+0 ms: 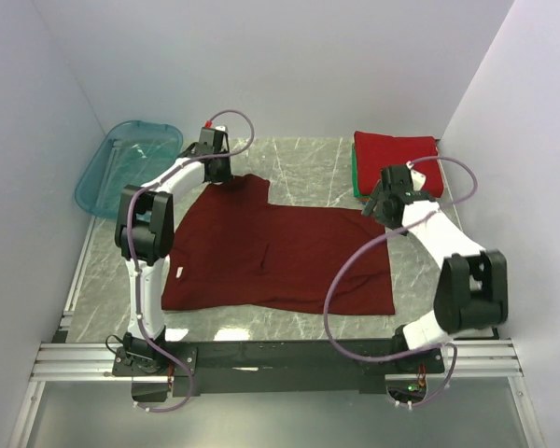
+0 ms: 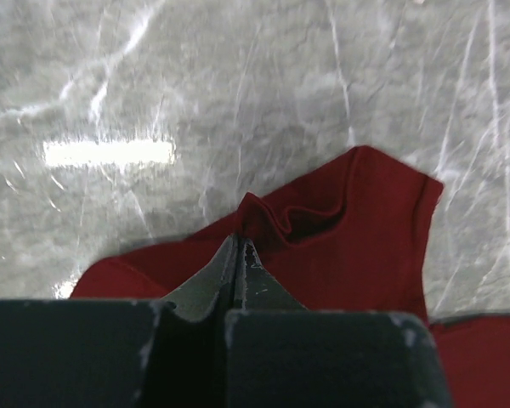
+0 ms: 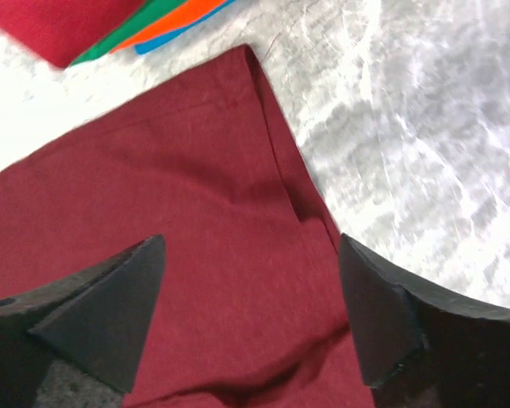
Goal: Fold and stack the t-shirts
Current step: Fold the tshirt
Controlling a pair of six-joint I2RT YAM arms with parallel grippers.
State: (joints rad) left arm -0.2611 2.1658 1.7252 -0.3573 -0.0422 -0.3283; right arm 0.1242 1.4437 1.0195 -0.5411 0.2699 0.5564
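A dark maroon t-shirt [image 1: 280, 247] lies spread flat on the marble table. My left gripper [image 1: 217, 170] is at its far left sleeve. In the left wrist view the gripper [image 2: 240, 242] is shut, with a small raised fold of the maroon sleeve [image 2: 357, 229] pinched at its tips. My right gripper [image 1: 383, 205] is open over the shirt's far right corner. In the right wrist view the gripper [image 3: 251, 245] hangs just above the maroon cloth [image 3: 178, 195] near its hem edge. A folded stack [image 1: 397, 159] with a bright red shirt on top lies at the far right.
A translucent teal tub [image 1: 129, 163] stands at the far left corner. The stack's red, green, orange and blue edges [image 3: 127, 34] show close beyond the shirt corner. White walls close in three sides. A metal rail [image 1: 280, 359] runs along the near edge.
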